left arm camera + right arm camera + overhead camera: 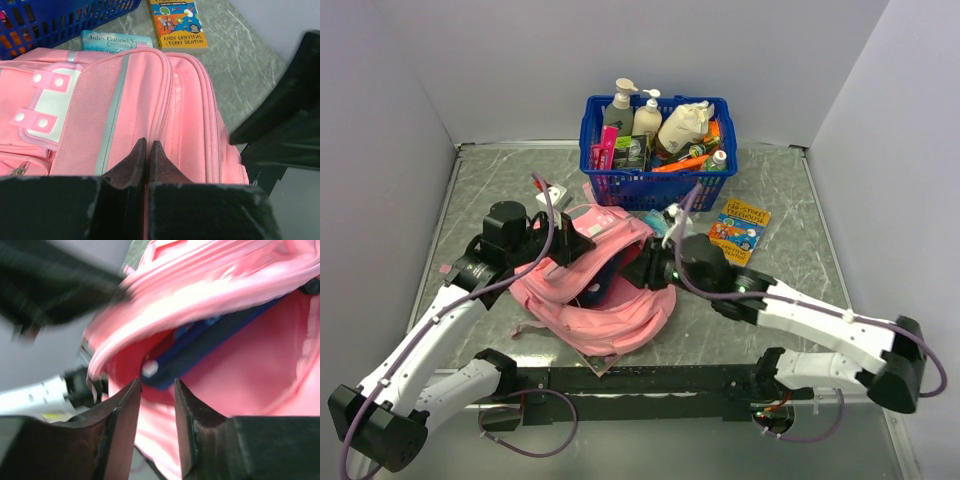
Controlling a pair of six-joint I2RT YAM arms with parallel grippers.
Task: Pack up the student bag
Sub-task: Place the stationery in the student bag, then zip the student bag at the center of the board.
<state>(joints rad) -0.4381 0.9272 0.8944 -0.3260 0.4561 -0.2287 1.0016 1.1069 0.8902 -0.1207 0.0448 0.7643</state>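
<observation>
The student bag (612, 318), a pink backpack with a grey-white patch, lies in the middle of the table with its main opening gaping to the right. My left gripper (582, 244) is shut, pinching the fabric of the bag's top panel (140, 90) between its fingertips (148, 145) and holding the flap up. My right gripper (642, 268) is at the mouth of the opening; its jaws stand apart and empty (156, 385). A dark blue flat item (200, 345) lies inside against the pink lining (250, 380).
A blue plastic basket (650, 186) of bottles and pens stands behind the bag. A colourful book (740, 230) lies right of it on the table, also seen in the left wrist view (177, 22). A pale blue Jules Verne book (116, 41) lies between bag and basket.
</observation>
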